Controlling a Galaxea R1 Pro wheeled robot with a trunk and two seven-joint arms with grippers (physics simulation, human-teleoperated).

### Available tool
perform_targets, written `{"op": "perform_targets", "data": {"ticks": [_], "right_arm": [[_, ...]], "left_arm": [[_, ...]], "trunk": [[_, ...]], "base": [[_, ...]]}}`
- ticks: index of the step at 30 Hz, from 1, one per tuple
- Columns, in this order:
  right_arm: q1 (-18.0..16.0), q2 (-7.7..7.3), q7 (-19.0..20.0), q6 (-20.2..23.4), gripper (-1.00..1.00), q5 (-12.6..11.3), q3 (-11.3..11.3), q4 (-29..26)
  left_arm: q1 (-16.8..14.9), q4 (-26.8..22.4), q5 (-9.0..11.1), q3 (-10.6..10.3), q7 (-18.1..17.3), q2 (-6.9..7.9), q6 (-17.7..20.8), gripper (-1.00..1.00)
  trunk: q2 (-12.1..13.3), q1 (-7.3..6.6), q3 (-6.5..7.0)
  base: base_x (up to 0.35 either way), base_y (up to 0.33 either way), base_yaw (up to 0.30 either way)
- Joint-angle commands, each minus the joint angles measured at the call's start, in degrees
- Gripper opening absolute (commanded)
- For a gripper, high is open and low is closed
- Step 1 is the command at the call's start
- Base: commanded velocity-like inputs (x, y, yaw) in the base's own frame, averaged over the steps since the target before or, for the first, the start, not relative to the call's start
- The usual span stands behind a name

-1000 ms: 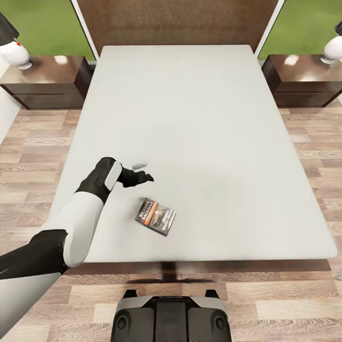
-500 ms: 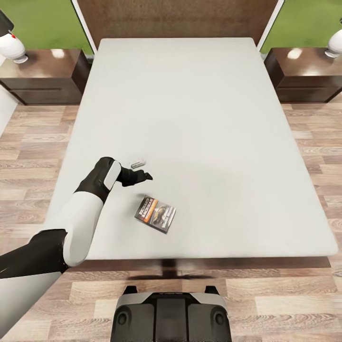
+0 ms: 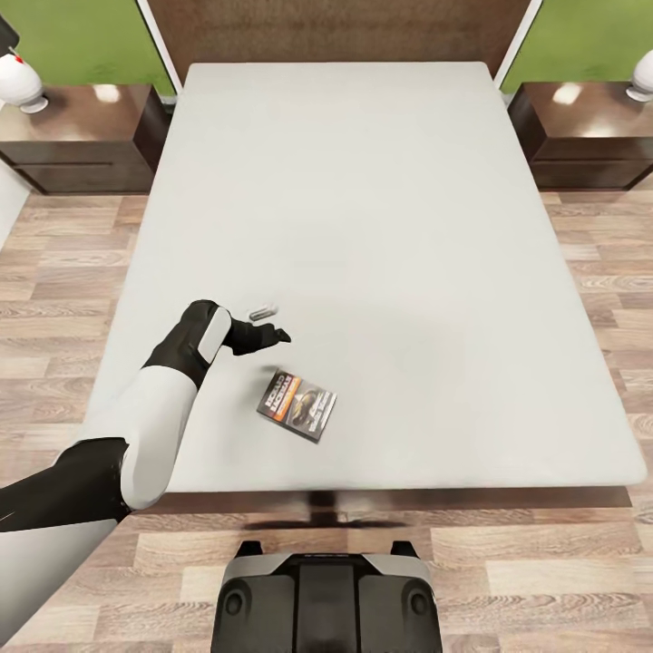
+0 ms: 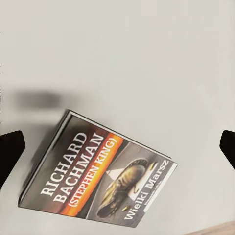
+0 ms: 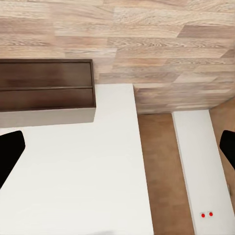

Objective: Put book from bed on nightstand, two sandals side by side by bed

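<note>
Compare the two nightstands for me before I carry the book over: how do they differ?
The left nightstand shows nearly its whole top; the right nightstand is cut by the picture's edge. The left one's lamp base shows more fully than the right one's. The book lies nearer the left side. Both are dark, glossy wood and flank the bed.

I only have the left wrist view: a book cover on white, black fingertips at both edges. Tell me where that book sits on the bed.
Observer: In the head view the book lies flat near the foot edge of the bed, left of the middle.
Operator: Give me the left claw's place against it.
Observer: The left claw hangs over the bed just beyond the book, toward the headboard, not touching it.
Operator: Name the drop spots.
Observer: The left nightstand and the right nightstand flank the headboard.
</note>
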Motion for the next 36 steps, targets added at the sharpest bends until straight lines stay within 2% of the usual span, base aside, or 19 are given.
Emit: {"op": "perform_targets", "data": {"ticks": [1,10,25,28,36], "right_arm": [[0.0,-0.03,-0.3,0.1,1.0,0.6,-0.4,0.2],[-0.1,-0.01,-0.3,0.2,1.0,0.6,-0.4,0.2],[0.0,0.14,-0.3,0.2,1.0,0.6,-0.3,0.3],[0.0,0.16,-0.3,0.2,1.0,0.6,-0.3,0.2],[0.0,0.08,-0.3,0.3,1.0,0.6,-0.3,0.2]], "left_arm": [[0.0,0.0,-0.4,0.5,-0.3,-0.06,0.1,1.0],[0.0,0.0,-0.3,0.5,1.3,-0.09,-2.1,1.0],[0.0,-0.1,-0.3,0.6,6.6,-0.27,-5.1,1.0],[0.0,-0.1,-0.2,0.6,9.4,-0.43,-6.8,1.0],[-0.1,-0.3,-0.2,0.6,12.0,-0.69,-8.0,1.0]], "trunk": [[-0.1,0.02,-0.05],[-0.1,0.02,-0.5],[-0.1,0.02,-1.79],[-0.1,0.02,-2.07],[-0.1,0.02,-2.8]], "base": [[0.0,0.0,0.0],[0.0,0.0,0.0],[0.0,0.0,0.0],[0.0,0.0,0.0],[0.0,0.0,0.0]]}}
